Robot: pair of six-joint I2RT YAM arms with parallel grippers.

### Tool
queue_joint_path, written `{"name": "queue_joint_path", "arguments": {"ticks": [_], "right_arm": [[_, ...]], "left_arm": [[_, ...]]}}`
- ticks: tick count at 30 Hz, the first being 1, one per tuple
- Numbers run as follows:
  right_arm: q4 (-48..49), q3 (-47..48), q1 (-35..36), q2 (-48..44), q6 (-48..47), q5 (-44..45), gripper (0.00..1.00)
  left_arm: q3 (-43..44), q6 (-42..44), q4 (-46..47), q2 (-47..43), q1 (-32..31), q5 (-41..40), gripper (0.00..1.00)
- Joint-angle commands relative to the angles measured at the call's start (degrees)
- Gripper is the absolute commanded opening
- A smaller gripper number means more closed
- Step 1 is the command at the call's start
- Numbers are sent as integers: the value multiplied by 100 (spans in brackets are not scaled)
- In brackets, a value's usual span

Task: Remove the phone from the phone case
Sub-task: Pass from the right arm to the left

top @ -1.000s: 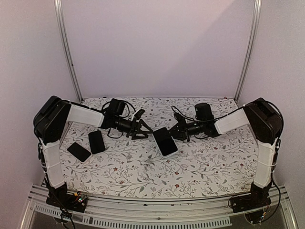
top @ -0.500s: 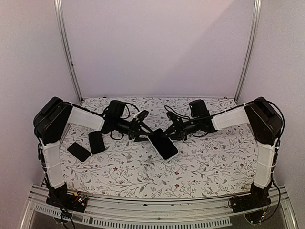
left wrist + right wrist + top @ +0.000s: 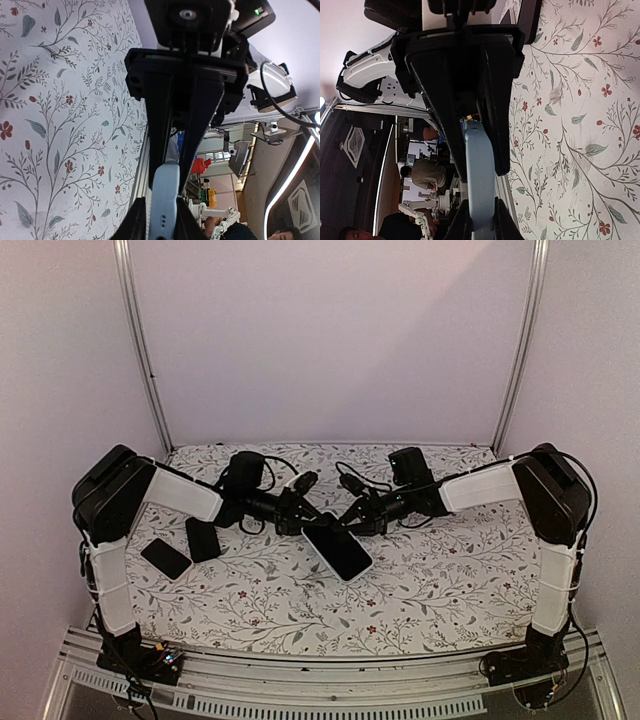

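A phone with a dark screen sits in a light blue phone case and tilts above the middle of the table. Both grippers hold its far end. My left gripper comes in from the left and my right gripper from the right. In the left wrist view my left gripper is shut on the blue edge of the phone case. In the right wrist view my right gripper pinches the phone case the same way. The screen is hidden in both wrist views.
Two dark phones lie flat at the left of the floral table cover, close to the left arm. Metal posts stand at the back corners, and a rail runs along the near edge.
My left gripper has shut on the phone's case. The right gripper, still shut, has carried the phone a little to the left.
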Motion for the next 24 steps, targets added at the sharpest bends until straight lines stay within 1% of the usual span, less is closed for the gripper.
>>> {"name": "queue_joint_path", "arguments": {"ticks": [1,3,4,6,9,13,17,19,21,24], "right_arm": [[-54,154,38,55,-107,-158,0],[-97,154,40,59,-131,-105,0],[-129,161,40,67,-164,-65,0],[-199,155,40,45,-209,46,1],[-359,174,40,3,-303,328,13],[-850,276,22,-120,-557,1039,37],[-990,188,-89,-474,-561,1762,57],[-1006,104,-183,-668,-475,2101,64],[-1017,-5,-257,-922,-396,2624,69],[-1017,-195,-341,-1354,-286,3213,72]], "left_arm": [[-63,-109,357,36,-89,1,12],[-94,-161,413,43,-102,-21,2],[-118,-233,478,48,-99,-29,0],[-192,-417,708,50,-107,-23,0],[-277,-707,1047,53,-98,-40,0],[-405,-941,1248,-35,-60,-278,0],[-596,-1258,1441,-231,63,-654,0],[-713,-1439,1583,-332,149,-839,0],[-885,-1678,1805,-448,238,-1034,0],[-1070,-1937,2032,-628,367,-1379,0]]}}
